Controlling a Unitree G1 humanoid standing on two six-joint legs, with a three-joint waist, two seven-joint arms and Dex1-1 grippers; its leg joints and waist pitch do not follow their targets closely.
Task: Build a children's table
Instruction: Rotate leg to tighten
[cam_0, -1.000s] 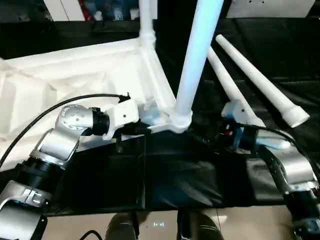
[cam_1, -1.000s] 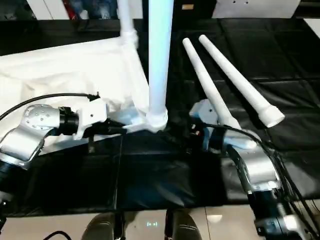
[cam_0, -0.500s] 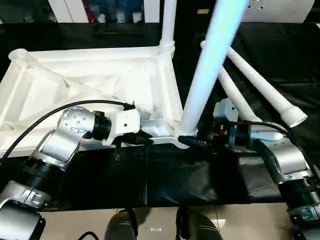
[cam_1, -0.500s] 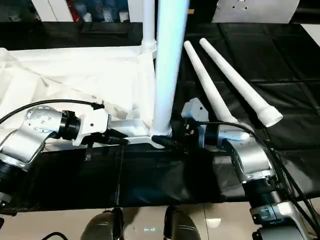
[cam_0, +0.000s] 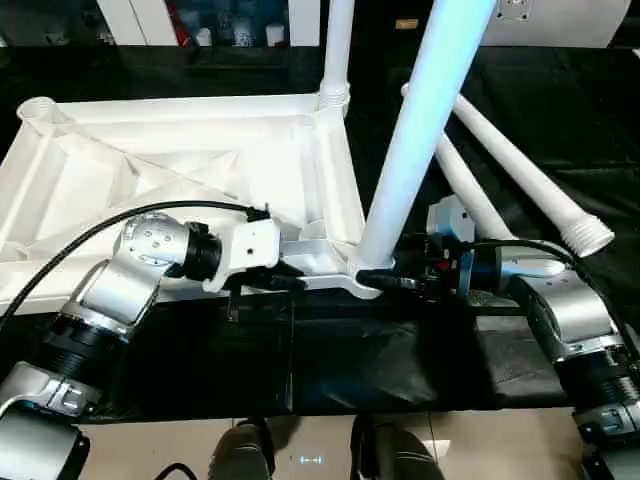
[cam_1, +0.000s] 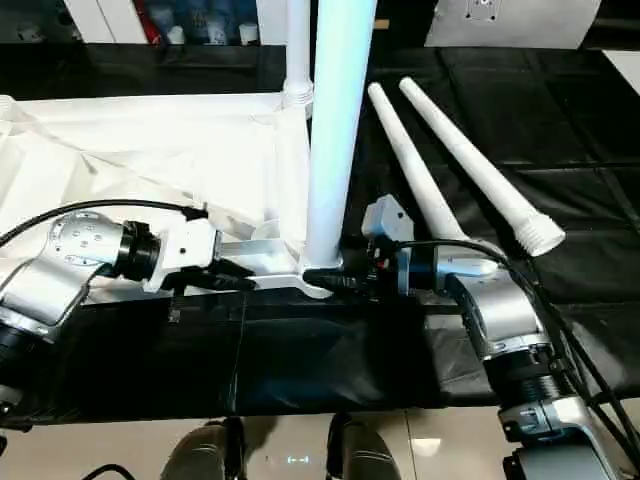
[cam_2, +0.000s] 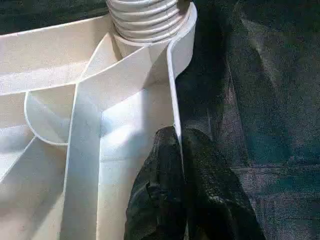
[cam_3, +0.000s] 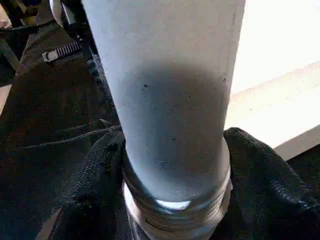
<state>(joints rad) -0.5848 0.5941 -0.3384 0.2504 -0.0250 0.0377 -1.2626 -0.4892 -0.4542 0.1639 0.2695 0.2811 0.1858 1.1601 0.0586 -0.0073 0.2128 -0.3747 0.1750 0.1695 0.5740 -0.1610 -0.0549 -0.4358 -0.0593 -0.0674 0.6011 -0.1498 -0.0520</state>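
The children's table top (cam_0: 180, 160) lies upside down on the black worktable, ribs up. One white leg (cam_0: 336, 50) stands in its far right corner socket. A second leg (cam_0: 415, 140) stands upright in the near right socket. My left gripper (cam_2: 178, 134) is shut on the top's thin rim wall (cam_2: 172, 90) just beside that socket. My right gripper (cam_0: 385, 282) reaches in from the right, and its black fingers (cam_3: 260, 175) hug both sides of the near leg's threaded base (cam_3: 175, 200). Two more legs (cam_0: 520, 170) lie loose on the right.
The black-covered worktable (cam_0: 330, 350) ends at a front edge just below my arms, with pale floor and my feet (cam_0: 240, 455) beyond it. A black cable (cam_0: 60, 265) loops over my left forearm. Shelving and boxes (cam_0: 230, 25) stand behind the table.
The table top has shifted. My right gripper has moved left to the near leg's base and its fingers have closed in around it. The left gripper keeps its hold.
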